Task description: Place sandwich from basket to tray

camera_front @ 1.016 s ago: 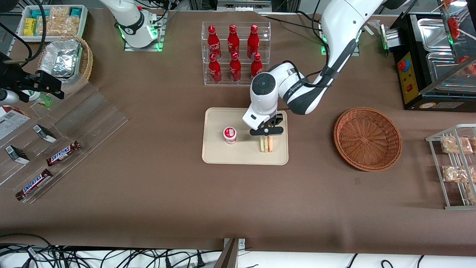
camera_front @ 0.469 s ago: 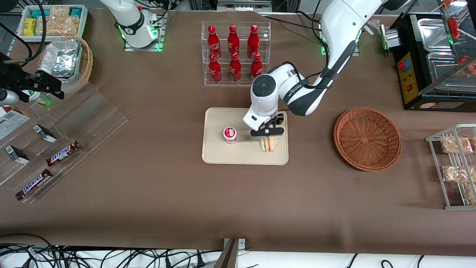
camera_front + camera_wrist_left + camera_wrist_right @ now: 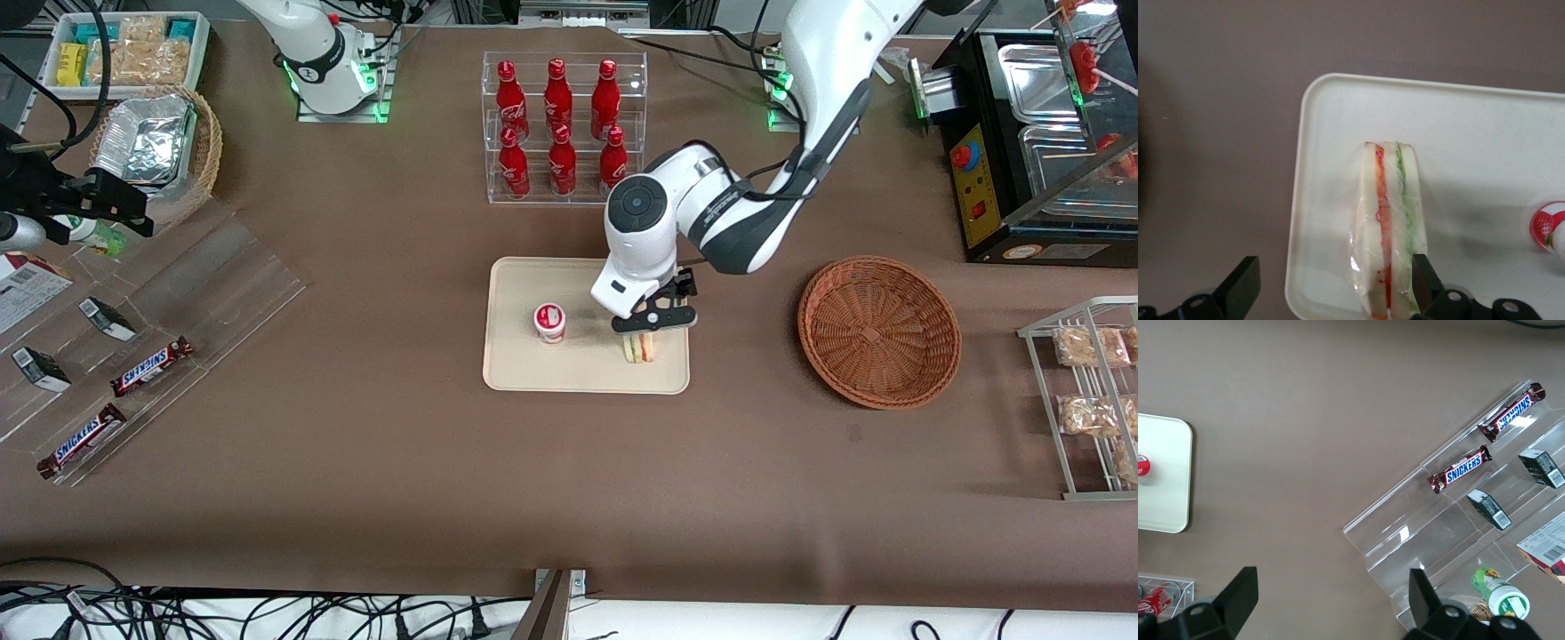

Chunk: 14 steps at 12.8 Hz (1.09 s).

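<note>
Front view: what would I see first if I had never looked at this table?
Probably the gripper hanging open right above the sandwich, which stands on its edge on the tray beside a small red-lidded cup. Next, the red bottles in their clear rack, farther from the camera, and the round basket toward the working arm's end.

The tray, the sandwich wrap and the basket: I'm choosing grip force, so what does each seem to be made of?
The tray looks like smooth cream plastic, with a moulded rim and rounded corners. The sandwich seems wrapped in thin clear film, crinkled and glinting over soft white bread. The basket appears to be woven reddish-brown wicker, with a visible weave. The gripper hangs open just above the sandwich.
</note>
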{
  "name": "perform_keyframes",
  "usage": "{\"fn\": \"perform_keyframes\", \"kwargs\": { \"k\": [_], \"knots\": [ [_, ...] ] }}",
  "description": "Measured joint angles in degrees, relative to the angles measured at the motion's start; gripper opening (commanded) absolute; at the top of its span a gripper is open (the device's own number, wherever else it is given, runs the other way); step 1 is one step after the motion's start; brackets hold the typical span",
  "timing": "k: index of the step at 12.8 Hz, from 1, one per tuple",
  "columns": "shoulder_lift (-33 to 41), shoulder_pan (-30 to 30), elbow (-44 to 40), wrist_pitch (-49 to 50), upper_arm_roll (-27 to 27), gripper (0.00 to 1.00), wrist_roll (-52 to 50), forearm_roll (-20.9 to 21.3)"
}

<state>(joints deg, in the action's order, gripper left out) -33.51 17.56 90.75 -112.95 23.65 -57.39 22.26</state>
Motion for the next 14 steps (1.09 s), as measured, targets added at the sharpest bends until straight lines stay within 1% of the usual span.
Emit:
{"fn": "perform_keyframes", "kwargs": {
  "k": [2,4,8,11,14],
  "knots": [
    [1.72,-0.92,-2.85,3.79,0.06,1.0,0.08,-0.19],
    [2.78,-2.29,-5.38,6.78,0.06,1.0,1.98,-1.63],
    [4.52,-6.56,-13.66,16.23,-1.18,1.0,12.76,-7.5],
    [5.66,-6.95,-18.55,21.37,-7.14,1.0,21.65,-13.13],
    [8.02,-6.97,-20.13,24.44,-14.9,1.0,31.84,-18.2]
  ]
}}
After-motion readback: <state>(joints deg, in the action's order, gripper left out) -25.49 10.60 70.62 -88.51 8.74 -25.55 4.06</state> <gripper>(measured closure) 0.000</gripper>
